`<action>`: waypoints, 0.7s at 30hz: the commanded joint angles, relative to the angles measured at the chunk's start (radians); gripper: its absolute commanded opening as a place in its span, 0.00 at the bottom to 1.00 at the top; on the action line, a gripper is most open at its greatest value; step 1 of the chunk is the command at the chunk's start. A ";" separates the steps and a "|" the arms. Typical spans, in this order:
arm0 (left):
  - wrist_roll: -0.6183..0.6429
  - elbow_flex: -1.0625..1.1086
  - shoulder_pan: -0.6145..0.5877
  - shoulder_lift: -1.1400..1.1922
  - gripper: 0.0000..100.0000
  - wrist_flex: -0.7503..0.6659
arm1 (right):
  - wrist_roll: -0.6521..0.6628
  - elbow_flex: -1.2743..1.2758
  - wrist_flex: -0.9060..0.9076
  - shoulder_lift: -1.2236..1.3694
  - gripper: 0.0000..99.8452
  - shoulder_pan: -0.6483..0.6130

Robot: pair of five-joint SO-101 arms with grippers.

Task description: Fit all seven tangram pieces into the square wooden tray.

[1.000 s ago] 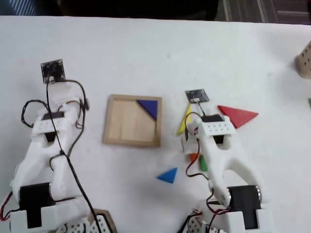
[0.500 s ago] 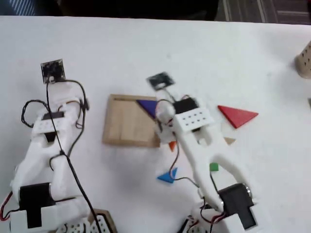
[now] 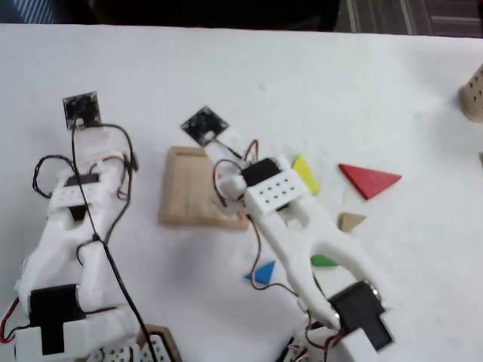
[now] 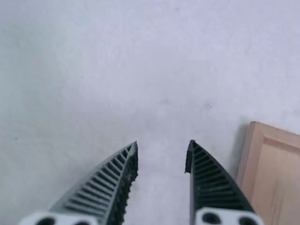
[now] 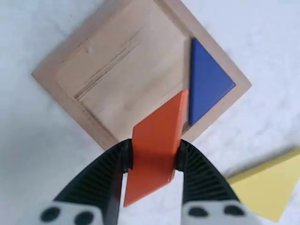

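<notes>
R gripper [image 5: 152, 157] clamps a flat orange piece [image 5: 157, 140] by its long edges, the piece's far end over the square wooden tray [image 5: 77, 105], just inside the rim. A dark blue triangle [image 5: 206, 89] lies flat in one tray corner, beside the orange tip. Can't tell if the orange piece touches the tray floor.

L gripper [image 4: 161, 157] hangs open, ribbed dark fingers [image 4: 112, 183] apart, over the white table [image 3: 226, 75] at the tray's 9 o'clock.

From above, the R arm covers approx. half the tray. Loose pieces, smooth & flat:
- yellow piece [image 3: 305, 173] at 3 o'clock, partly under the arm
- red triangle [image 3: 368, 179] beyond it
- tan triangle [image 3: 351, 221] at 4
- green piece [image 3: 323, 261], mostly hidden, at 5
- light blue triangle [image 3: 263, 273] at 5
</notes>
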 commanded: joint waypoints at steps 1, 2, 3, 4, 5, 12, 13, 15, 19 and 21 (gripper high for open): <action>-0.009 -0.038 0.010 -0.005 0.18 -0.026 | 0.015 -0.066 -0.062 0.070 0.04 -0.010; -0.009 -0.038 0.010 -0.005 0.18 -0.026 | 0.015 -0.081 -0.077 0.108 0.04 -0.010; -0.009 -0.038 0.010 -0.005 0.18 -0.026 | 0.015 -0.103 -0.082 0.147 0.04 -0.010; -0.009 -0.038 0.010 -0.005 0.18 -0.026 | 0.015 -0.127 -0.081 0.177 0.04 -0.007; -0.009 -0.040 0.010 -0.005 0.18 -0.026 | 0.015 -0.152 -0.079 0.203 0.04 -0.005; -0.009 -0.040 0.012 -0.005 0.18 -0.028 | 0.015 -0.239 -0.025 0.300 0.05 -0.005; -0.009 -0.040 0.012 -0.005 0.18 -0.028 | 0.015 -0.239 -0.028 0.306 0.07 -0.004; -0.009 -0.040 0.012 -0.005 0.18 -0.028 | 0.014 -0.239 -0.030 0.314 0.12 -0.001; -0.009 -0.040 0.012 -0.005 0.18 -0.028 | 0.014 -0.239 -0.025 0.311 0.21 0.019; -0.009 -0.040 0.012 -0.005 0.18 -0.028 | 0.014 -0.239 -0.013 0.306 0.21 0.033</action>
